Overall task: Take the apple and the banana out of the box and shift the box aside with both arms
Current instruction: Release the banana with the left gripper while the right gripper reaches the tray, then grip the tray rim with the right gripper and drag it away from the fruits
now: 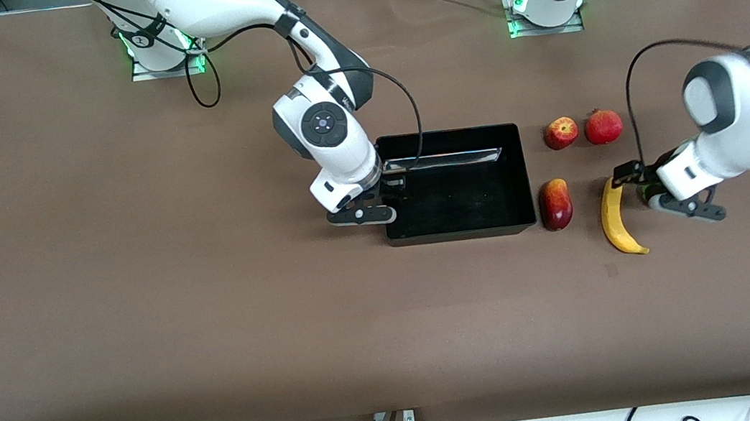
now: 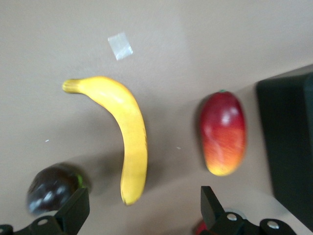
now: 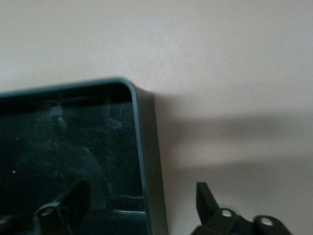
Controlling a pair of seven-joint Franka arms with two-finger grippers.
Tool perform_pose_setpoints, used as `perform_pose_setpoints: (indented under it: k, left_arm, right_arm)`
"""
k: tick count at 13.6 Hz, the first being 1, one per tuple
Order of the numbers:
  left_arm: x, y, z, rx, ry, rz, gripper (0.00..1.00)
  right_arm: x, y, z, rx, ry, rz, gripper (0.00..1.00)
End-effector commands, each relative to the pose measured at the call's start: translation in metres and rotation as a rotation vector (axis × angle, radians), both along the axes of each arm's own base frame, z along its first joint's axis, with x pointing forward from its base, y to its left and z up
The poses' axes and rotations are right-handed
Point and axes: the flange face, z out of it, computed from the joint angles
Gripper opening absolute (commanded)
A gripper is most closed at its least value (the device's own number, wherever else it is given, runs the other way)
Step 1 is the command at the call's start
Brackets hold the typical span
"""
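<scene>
The black box (image 1: 526,169) lies mid-table. My right gripper (image 1: 391,192) is open and straddles the box wall (image 3: 146,147) toward the right arm's end, one finger (image 3: 73,200) inside and the other outside. Beside the box toward the left arm's end lie the mango (image 1: 555,204), banana (image 1: 615,219), apple (image 1: 560,133) and pomegranate (image 1: 603,126). My left gripper (image 1: 632,184) hangs open over the table at the banana's end that is farther from the front camera, holding nothing. The left wrist view shows the banana (image 2: 124,137), the mango (image 2: 222,132) and a dark purple fruit (image 2: 51,188) beside one finger (image 2: 76,210).
A small square of tape (image 1: 611,270) sits on the brown table nearer the front camera than the banana. The box corner (image 2: 288,147) shows in the left wrist view. Both arm bases stand along the table edge farthest from the front camera.
</scene>
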Motion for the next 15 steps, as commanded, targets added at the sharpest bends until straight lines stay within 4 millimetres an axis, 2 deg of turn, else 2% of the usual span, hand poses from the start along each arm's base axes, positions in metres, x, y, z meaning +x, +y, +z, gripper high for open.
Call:
perform_pose_setpoints:
  k: [1, 2, 3, 5, 7, 9, 12, 14, 15]
  left_arm:
    - [-0.028, -0.010, 0.081, -0.033, -0.032, -0.021, 1.00]
    - [-0.038, -0.015, 0.110, -0.030, -0.039, -0.017, 1.00]
    - [-0.049, -0.019, 0.138, 0.014, -0.047, -0.005, 1.00]
    - [-0.071, -0.033, 0.189, 0.073, -0.059, 0.047, 1.00]
    - [-0.094, -0.036, 0.222, 0.075, -0.065, 0.070, 1.00]
    - [-0.106, -0.032, 0.255, 0.133, -0.081, 0.077, 1.00]
    - [-0.117, -0.034, 0.292, 0.182, -0.039, 0.112, 1.00]
    - [-0.120, -0.037, 0.302, 0.194, -0.033, 0.112, 1.00]
    - [-0.120, -0.038, 0.303, 0.195, -0.031, 0.112, 1.00]
  right_arm:
    - [-0.008, 0.011, -0.018, -0.028, -0.003, -0.001, 0.36]
    - [-0.009, 0.010, -0.024, -0.034, 0.003, 0.001, 0.16]
    - [-0.010, 0.009, -0.028, -0.038, 0.010, -0.001, 0.03]
    - [-0.011, 0.007, -0.033, -0.046, 0.021, 0.003, 0.00]
    - [-0.008, 0.004, -0.024, -0.043, 0.022, -0.003, 0.00]
    - [0.001, -0.001, 0.010, -0.018, -0.006, -0.022, 0.00]
    - [0.041, -0.061, 0.078, -0.063, -0.029, -0.059, 0.00]
    - [0.061, -0.108, 0.103, -0.111, -0.008, -0.009, 0.00]
    - [0.069, -0.138, 0.109, -0.137, 0.012, 0.032, 0.00]
